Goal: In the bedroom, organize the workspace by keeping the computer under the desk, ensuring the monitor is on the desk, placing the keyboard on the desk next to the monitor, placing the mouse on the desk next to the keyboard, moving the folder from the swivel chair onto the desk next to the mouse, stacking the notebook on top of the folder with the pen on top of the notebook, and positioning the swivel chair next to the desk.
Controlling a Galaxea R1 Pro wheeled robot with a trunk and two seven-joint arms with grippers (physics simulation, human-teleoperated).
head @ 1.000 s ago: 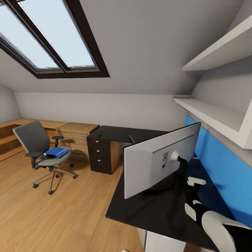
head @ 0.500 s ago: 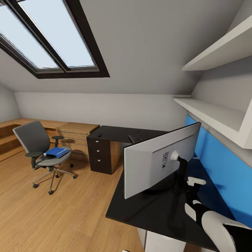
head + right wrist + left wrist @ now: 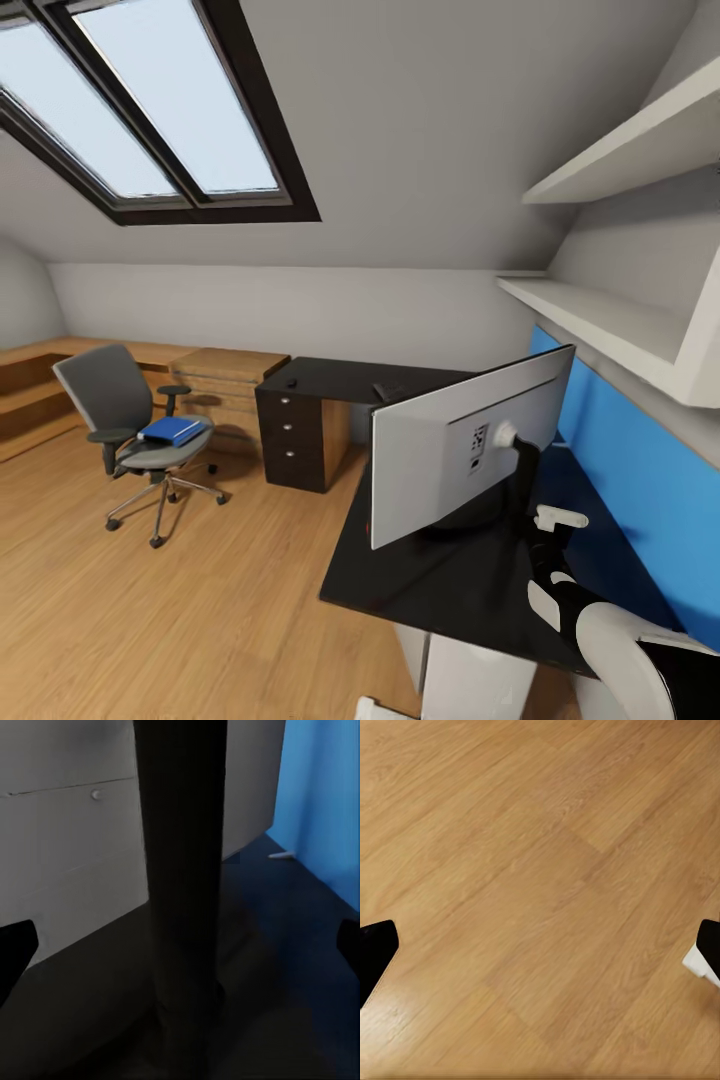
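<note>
The monitor (image 3: pixel 450 460) stands on the black desk (image 3: pixel 420 590) with its white back toward me. My right gripper (image 3: pixel 180 952) is open, its fingers spread on either side of the monitor's black neck. My left gripper (image 3: pixel 540 952) hangs open over bare wooden floor. The blue folder (image 3: pixel 172 431) lies on the seat of the swivel chair (image 3: pixel 120 400) at the left. The mouse (image 3: pixel 291 382) sits on the desk's far wing, and the keyboard (image 3: pixel 385 391) is partly hidden behind the monitor. The computer (image 3: pixel 470 685) stands under the desk's near end.
A black drawer unit (image 3: pixel 292 440) holds up the desk's far wing, beside a light wooden chest of drawers (image 3: pixel 225 385). A blue wall panel (image 3: pixel 640 500) and white shelves (image 3: pixel 600 320) line the right wall. Wooden floor (image 3: pixel 180 610) lies between the chair and the desk.
The whole picture has shifted a little to the right, so the camera has moved. My right arm holds the same place by the monitor's neck.
</note>
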